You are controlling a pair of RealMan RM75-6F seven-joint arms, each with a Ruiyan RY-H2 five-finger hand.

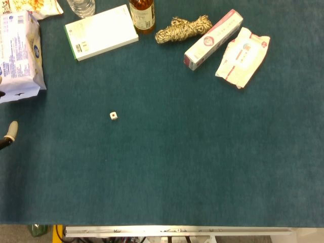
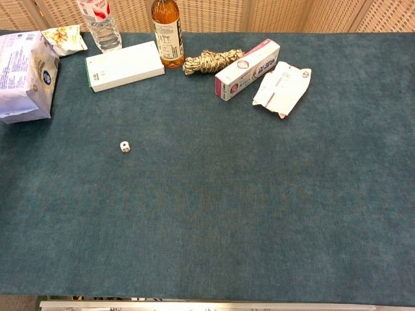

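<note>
Your left hand shows only as a fingertip at the left edge of the head view; it is open, and the chest view does not show it. Your right hand appears in neither view. Nearest that fingertip is the blue-and-white plastic pack, lying at the table's left edge, just above it and apart from it. The small white die with dark pips sits alone on the teal table, well right of the fingertip, with open cloth between them. Along the far edge: a white flat box with a green stripe, an amber bottle just right of it, a clear water bottle, a snack bag in the far left corner, a coil of twine, a pink-and-white toothpaste box lying at an angle, and a crumpled white wipes packet just beside it.
</note>
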